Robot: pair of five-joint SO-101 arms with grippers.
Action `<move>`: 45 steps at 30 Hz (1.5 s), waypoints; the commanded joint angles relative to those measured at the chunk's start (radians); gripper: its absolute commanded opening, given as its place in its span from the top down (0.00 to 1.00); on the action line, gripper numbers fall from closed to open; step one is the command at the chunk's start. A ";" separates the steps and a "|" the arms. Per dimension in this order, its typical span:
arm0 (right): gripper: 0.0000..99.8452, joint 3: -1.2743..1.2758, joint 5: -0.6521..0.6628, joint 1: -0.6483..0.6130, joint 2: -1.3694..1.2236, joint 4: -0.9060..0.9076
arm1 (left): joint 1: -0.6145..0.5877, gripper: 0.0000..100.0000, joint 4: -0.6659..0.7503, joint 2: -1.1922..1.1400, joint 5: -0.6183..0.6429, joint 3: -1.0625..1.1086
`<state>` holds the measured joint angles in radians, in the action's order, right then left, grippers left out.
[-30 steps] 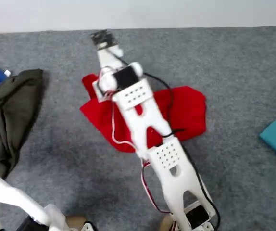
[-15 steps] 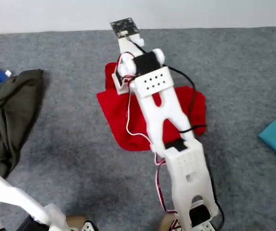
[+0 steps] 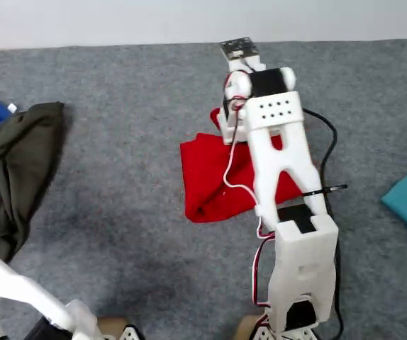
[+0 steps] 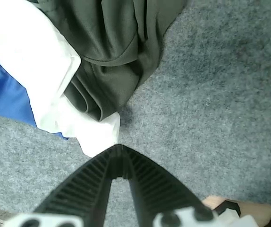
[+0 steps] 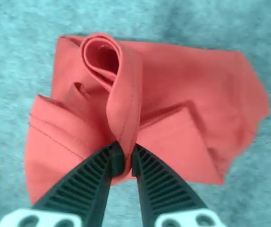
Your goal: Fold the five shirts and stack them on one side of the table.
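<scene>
The red shirt (image 5: 182, 90) is matt cloth; the worktop (image 3: 118, 212), rough grey felt; the right end effector (image 5: 126, 150), ribbed black plastic.

The right arm (image 3: 278, 152) extends over the red shirt (image 3: 207, 177), seemingly folded; an olive shirt (image 3: 19, 163) lies well apart.

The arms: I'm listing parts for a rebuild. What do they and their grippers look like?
The right arm has white plastic links with rows of holes and slot cutouts, black motor blocks, and red, white and black cables. The left arm is white too. The left gripper and right gripper have black ribbed fingers tapering to points.
</scene>
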<state>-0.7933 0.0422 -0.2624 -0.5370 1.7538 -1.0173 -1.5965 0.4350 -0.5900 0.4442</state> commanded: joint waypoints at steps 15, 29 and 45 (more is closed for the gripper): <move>0.99 -0.006 0.244 0.237 -0.047 0.033 | 0.009 1.00 0.014 0.038 -0.005 -0.002; 0.99 -0.008 0.347 0.285 -0.085 -0.090 | 0.009 1.00 0.014 0.038 -0.005 0.022; 0.99 -0.002 0.347 0.283 -0.102 -0.277 | 0.008 1.00 0.014 0.038 -0.005 0.028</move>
<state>-0.7902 0.3798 0.0169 -0.6490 1.5144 -1.0173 -1.5965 0.4350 -0.5900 0.4841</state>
